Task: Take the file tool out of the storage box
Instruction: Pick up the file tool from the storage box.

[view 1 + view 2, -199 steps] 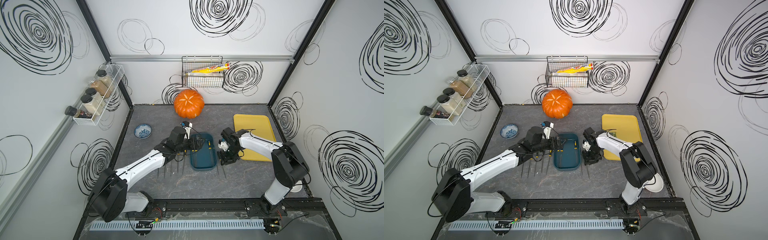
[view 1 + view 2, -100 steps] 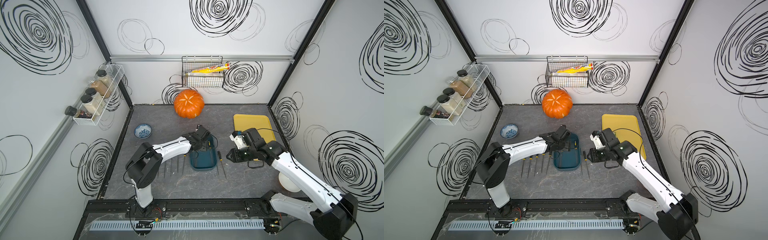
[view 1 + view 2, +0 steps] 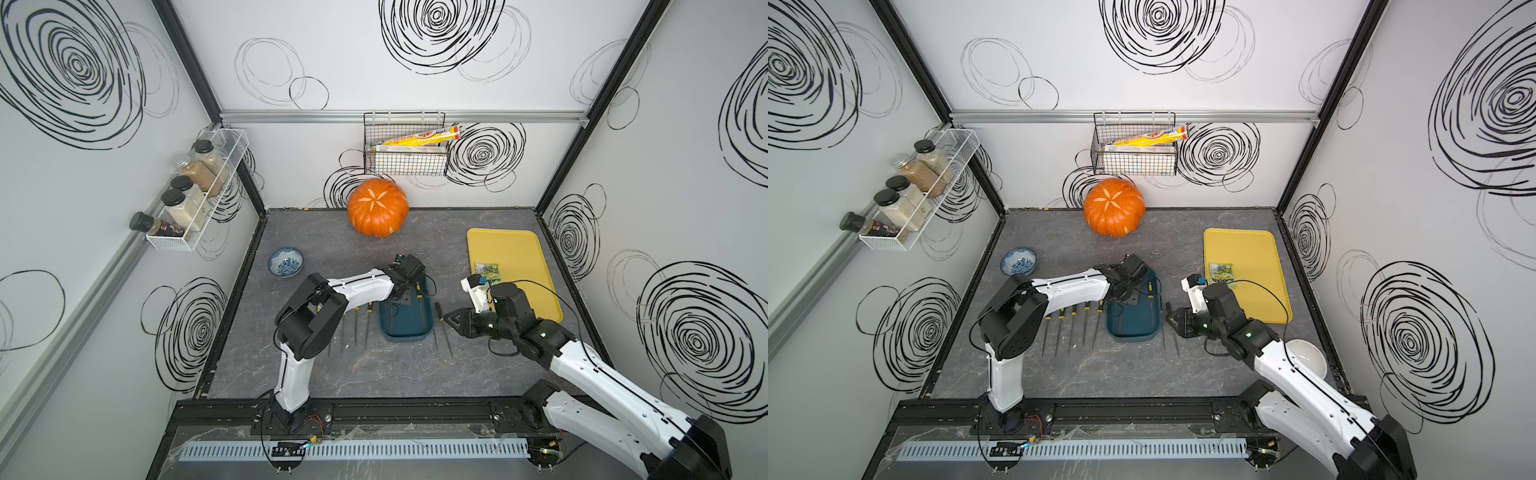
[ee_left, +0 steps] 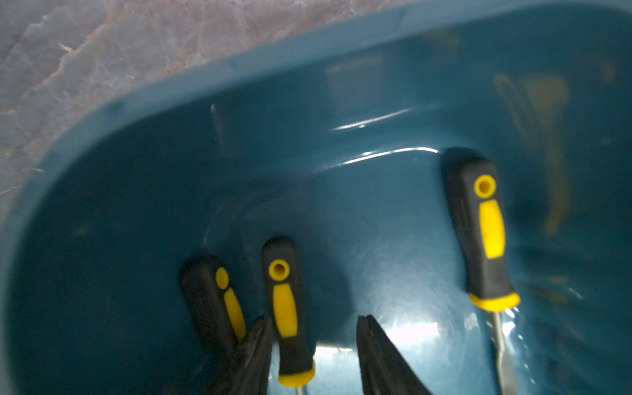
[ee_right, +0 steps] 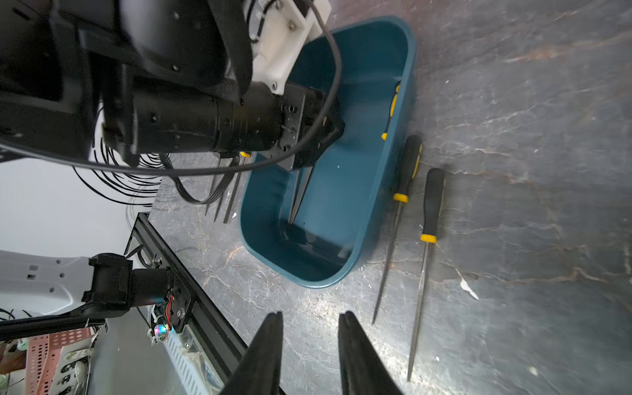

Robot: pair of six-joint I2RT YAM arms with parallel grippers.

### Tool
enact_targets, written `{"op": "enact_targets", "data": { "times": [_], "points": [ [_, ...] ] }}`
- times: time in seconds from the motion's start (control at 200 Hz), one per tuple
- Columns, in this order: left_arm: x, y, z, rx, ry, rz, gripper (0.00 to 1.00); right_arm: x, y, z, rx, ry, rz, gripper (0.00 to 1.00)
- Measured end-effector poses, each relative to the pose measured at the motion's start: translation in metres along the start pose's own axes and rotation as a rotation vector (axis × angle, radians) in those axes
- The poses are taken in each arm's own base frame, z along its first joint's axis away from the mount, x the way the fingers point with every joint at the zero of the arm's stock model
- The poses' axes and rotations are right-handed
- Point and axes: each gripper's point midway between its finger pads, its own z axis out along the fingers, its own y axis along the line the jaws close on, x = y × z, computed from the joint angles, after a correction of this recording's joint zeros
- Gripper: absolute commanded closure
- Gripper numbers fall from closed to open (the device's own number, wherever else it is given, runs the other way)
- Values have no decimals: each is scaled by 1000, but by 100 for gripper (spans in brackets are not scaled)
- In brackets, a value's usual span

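Note:
The dark teal storage box (image 3: 405,328) (image 3: 1133,328) stands mid-table. My left gripper (image 3: 405,297) (image 4: 313,319) reaches down into its far end. Three file tools with black-and-yellow handles lie inside. The middle file tool (image 4: 287,307) sits between my left jaws, against one finger (image 4: 260,342) and clear of the other, so the gripper is open. A second handle (image 4: 219,307) lies just outside that finger and a third (image 4: 485,225) farther off. My right gripper (image 3: 446,319) (image 5: 311,314) hovers open and empty to the right of the box.
Several files (image 3: 355,328) lie left of the box, two files (image 5: 400,205) right of it. An orange pumpkin (image 3: 377,207) sits at the back, a blue bowl (image 3: 285,262) at left, a yellow tray (image 3: 511,249) with a packet at right, a white bowl (image 3: 1306,357) near the front right.
My left gripper's jaws have narrowed around the middle file handle in the box. My right gripper has risen at the box's right side.

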Motion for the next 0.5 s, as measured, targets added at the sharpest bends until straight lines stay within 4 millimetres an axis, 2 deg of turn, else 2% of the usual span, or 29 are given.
{"op": "enact_targets", "data": {
  "times": [0.1,0.19,0.345,0.501],
  "points": [
    [3,0,6,-7,13,5,65,4,-4,10,-5,20,2,68],
    [2,-1,6,-3,11,5,65,3,-4,15,-15,20,-6,68],
    [2,-8,7,15,18,13,85,1,-2,18,-34,3,-18,68],
    [1,-14,6,39,20,20,94,0,-1,19,-48,-5,-24,68]
  ]
}}
